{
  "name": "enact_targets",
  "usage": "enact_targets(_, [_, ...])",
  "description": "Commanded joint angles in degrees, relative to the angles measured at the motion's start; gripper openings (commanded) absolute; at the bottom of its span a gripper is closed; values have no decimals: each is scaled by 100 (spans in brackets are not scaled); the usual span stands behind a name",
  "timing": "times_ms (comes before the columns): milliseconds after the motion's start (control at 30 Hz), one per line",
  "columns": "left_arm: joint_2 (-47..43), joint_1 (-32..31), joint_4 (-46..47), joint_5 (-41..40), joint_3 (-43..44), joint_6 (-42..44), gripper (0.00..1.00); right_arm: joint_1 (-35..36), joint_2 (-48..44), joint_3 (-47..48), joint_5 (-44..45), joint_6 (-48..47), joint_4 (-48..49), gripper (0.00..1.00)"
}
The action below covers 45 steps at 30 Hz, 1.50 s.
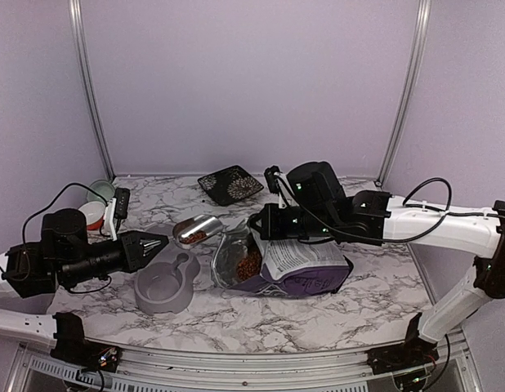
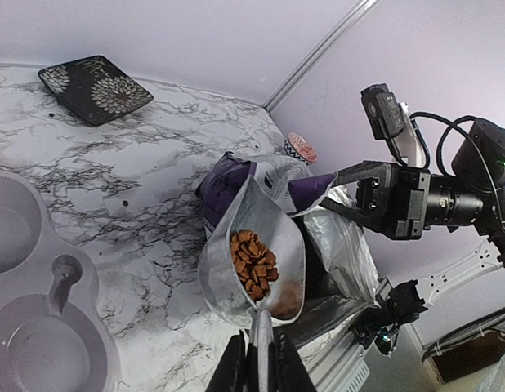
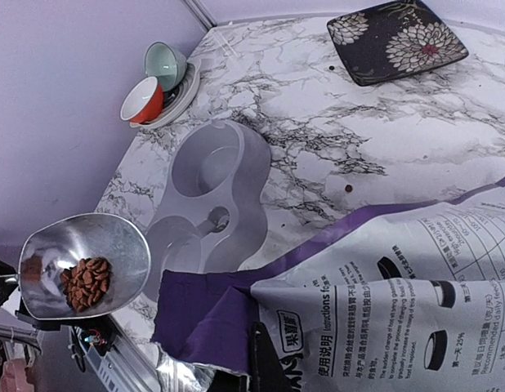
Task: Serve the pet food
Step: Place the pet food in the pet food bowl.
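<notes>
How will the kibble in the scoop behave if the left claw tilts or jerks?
Loose pellets, so the kibble would likely slide and spill easily. The scoop is shiny and open-fronted, so probably slippery. The heap is small, so likely light.

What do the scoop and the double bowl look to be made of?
The scoop is likely polished metal: mirror-bright, with glints around the kibble. The double bowl is probably moulded plastic, matte grey: soft even sheen, rounded edges.

Pet food (image 2: 252, 263): small reddish-brown dry kibble pellets. One small loose heap sitting in hollow of shiny metal scoop (image 3: 89, 245), just beside the bag mouth. Second heap (image 1: 249, 265) showing inside open purple-and-white bag (image 1: 306, 260) lying on its side.
</notes>
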Motion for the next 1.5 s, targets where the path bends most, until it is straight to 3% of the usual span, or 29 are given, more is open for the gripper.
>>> enact_targets(0, [-213, 122, -510, -646, 12, 28, 0, -262, 297, 212, 642, -246, -108, 0])
enact_targets(167, [-272, 506, -747, -543, -44, -20, 0, -436, 249, 150, 785, -486, -307, 0])
enact_targets(400, [-328, 1004, -826, -258, -127, 40, 0, -497, -591, -545, 503, -1050, -680, 0])
enact_targets(733, [-297, 1570, -835, 67, -310, 127, 0, -521, -1712, -1612, 491, -684, -1135, 0])
enact_targets(1200, [-561, 2216, -897, 291, -659, 218, 0, -524, -1153, -994, 325, -826, -948, 0])
enact_targets(1467, [-724, 2352, -1030, -17, -785, 131, 0, -530, -1174, -1023, 305, -830, -969, 0])
